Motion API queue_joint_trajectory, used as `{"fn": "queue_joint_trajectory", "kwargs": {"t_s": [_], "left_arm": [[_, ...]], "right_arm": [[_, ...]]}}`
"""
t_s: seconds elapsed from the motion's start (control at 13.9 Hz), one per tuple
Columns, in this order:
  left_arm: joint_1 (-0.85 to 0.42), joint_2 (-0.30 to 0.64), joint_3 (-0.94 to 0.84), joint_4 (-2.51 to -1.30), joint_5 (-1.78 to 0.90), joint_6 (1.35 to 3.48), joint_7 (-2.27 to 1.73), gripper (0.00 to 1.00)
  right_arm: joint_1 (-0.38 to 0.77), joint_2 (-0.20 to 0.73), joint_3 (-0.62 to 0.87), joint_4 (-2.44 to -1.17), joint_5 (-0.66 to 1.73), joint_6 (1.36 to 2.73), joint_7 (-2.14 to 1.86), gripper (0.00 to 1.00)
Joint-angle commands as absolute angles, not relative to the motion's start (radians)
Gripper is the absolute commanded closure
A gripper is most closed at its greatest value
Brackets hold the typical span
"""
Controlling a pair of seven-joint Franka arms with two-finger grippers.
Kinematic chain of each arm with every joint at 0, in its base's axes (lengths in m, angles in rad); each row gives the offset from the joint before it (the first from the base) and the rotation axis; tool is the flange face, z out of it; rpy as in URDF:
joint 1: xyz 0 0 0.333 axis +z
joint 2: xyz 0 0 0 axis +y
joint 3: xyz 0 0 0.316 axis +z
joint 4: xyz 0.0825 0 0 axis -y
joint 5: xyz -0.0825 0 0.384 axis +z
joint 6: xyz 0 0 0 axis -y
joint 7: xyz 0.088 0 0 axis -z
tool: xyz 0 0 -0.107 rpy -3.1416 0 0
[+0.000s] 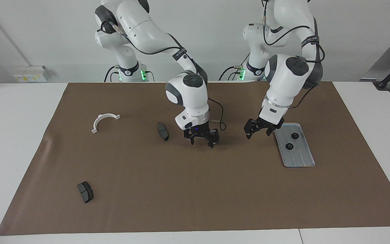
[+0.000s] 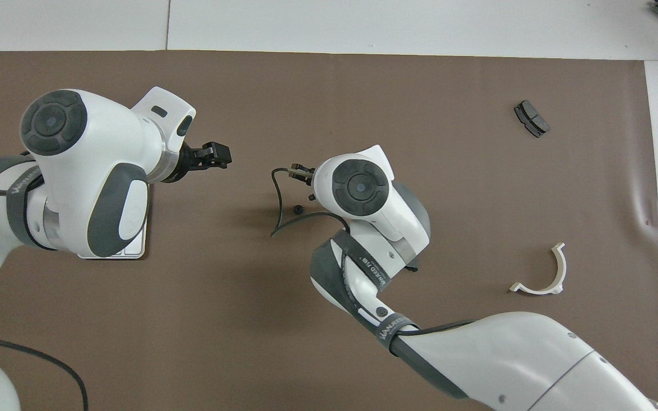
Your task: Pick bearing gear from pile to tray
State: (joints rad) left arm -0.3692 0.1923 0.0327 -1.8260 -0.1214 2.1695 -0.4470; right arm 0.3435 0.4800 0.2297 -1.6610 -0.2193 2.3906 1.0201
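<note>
Gear (image 2: 298, 209) on mat, under open right pincer (image 1: 201, 138)

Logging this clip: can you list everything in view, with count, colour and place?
flat ridged silver-grey metal tray: one, on the mat toward the left arm's end
small black round gears: two, in the tray, apart
dark grey brake-pad pieces: two, one mid-mat beside the right tool, one toward the right arm's end, farthest from the robots
white curved plastic bracket: one, on the mat toward the right arm's end
tiny black bit: one, on the mat by the right arm's cable; cannot tell what it is
brown mat: one, covering the white table
left tool: open, over the mat beside the tray
right tool: open, over mid-mat
</note>
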Motion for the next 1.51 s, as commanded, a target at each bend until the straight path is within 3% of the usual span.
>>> {"fn": "queue_joint_trajectory", "kwargs": {"t_s": [0.0,0.29,0.57,1.08,1.44], "left_arm": [[-0.445,0.284,0.051,-1.715,-0.137,2.171,-0.537,0.0],[-0.544,0.432,0.055,-1.588,-0.083,2.152,-0.586,0.02],[-0.606,0.491,0.055,-1.582,-0.06,2.164,-0.594,0.12],[-0.663,0.46,0.057,-1.761,-0.029,2.275,-0.594,0.3],[-0.67,0.446,0.055,-1.79,-0.029,2.272,-0.594,0.42]], "right_arm": [[0.218,0.381,0.242,-1.692,-0.23,2.324,0.86,0.0],[0.074,0.305,0.244,-1.684,-0.23,2.24,0.631,0.0],[0.023,0.23,0.245,-1.684,-0.215,2.146,0.578,0.0],[-0.061,0.078,0.236,-1.681,-0.095,1.95,0.416,0.0],[-0.052,-0.017,0.097,-1.674,-0.003,1.777,0.25,0.0]]}}
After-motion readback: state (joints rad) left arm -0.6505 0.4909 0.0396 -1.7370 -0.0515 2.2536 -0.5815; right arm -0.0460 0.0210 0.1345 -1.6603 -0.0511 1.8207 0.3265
